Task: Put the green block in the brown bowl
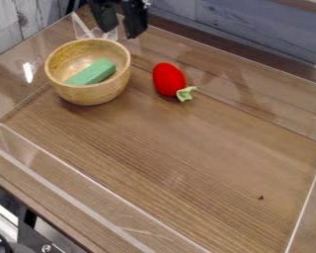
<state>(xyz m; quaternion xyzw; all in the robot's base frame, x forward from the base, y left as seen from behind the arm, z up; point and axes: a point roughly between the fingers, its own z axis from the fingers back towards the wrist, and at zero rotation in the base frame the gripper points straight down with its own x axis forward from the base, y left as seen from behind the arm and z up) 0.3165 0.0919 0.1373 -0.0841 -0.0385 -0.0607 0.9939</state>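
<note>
The green block point(91, 71) lies tilted inside the brown bowl point(68, 91), which stands at the upper left of the wooden table. My gripper point(121, 22) hangs above and just behind the bowl's far rim, near the top edge of the view. Its dark fingers point(135, 24) stand apart, open, with nothing between them. The upper part of the gripper is cut off by the frame.
A red round toy with a green stem point(169, 79) lies just right of the bowl. Clear plastic walls point(16, 59) border the table on the left, front and right. A grey plank wall point(240, 20) stands behind.
</note>
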